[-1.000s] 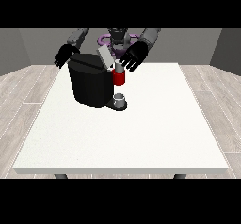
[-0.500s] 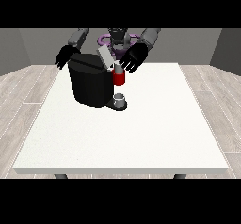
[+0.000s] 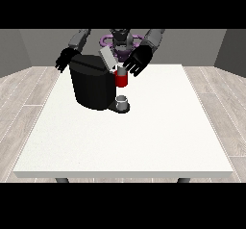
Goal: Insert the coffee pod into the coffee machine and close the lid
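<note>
Hovering over the bulky black coffee machine (image 3: 94, 87), the hand at the view's right (image 3: 136, 62) spreads its fingers just above the red brew head (image 3: 122, 80). The grey lid (image 3: 107, 58) stands tilted open. The pod can't be made out. The hand at the view's left (image 3: 65, 59) hangs relaxed beside the machine on the white table (image 3: 144, 136).
</note>
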Robot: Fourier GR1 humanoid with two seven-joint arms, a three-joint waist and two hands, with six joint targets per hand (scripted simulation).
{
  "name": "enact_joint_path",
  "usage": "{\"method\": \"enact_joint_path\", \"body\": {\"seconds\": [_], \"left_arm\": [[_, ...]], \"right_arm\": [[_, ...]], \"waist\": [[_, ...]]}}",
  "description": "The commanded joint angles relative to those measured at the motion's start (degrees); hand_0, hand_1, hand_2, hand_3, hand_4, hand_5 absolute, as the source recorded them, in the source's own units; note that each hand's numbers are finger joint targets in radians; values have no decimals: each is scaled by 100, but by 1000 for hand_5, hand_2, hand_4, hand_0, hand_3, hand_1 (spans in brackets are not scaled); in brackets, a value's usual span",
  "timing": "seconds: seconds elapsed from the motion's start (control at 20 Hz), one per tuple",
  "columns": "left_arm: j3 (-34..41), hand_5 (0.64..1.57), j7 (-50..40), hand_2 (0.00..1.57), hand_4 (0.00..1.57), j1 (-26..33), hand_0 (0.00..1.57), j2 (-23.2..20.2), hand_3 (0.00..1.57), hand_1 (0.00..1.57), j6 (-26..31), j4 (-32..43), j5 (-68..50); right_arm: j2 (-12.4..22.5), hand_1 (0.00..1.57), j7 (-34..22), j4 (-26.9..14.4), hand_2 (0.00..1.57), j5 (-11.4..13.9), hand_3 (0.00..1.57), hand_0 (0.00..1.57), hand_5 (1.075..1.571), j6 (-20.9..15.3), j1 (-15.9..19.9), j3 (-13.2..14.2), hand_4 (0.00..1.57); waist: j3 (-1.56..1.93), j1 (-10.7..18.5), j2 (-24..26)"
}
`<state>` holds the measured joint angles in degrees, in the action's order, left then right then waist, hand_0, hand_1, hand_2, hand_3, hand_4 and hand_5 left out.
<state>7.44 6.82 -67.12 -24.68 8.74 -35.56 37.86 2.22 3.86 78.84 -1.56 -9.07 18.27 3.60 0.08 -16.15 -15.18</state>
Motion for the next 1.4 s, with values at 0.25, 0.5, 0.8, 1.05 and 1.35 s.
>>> {"method": "enact_joint_path", "body": {"seconds": [0.25,0.5,0.8,1.05,1.35], "left_arm": [[-82,1571,2,1170,457,250,1134,207,999,1134,-129,151,132],[-47,1571,-63,1116,380,-79,1066,-13,945,1066,-82,45,206],[-139,1571,49,1115,371,13,1066,70,928,1066,16,2,266],[-405,1571,499,0,0,133,0,-171,0,0,216,56,533],[-432,1571,402,0,0,67,0,-150,0,0,373,23,601]], "right_arm": [[-70,0,-374,279,0,51,0,0,1571,-29,-89,-206,401],[20,0,172,-71,0,-6,0,0,1571,94,-29,-44,434],[-99,0,262,-141,0,16,0,0,1571,-54,-87,-38,470],[-77,0,-132,33,0,60,0,0,1571,-250,170,-13,419],[7,0,-164,-159,0,66,0,0,1571,-228,139,46,338]], "waist": [[-8,-150,228],[-6,-99,-97],[-6,48,66],[-7,110,-13],[-7,188,90]]}}
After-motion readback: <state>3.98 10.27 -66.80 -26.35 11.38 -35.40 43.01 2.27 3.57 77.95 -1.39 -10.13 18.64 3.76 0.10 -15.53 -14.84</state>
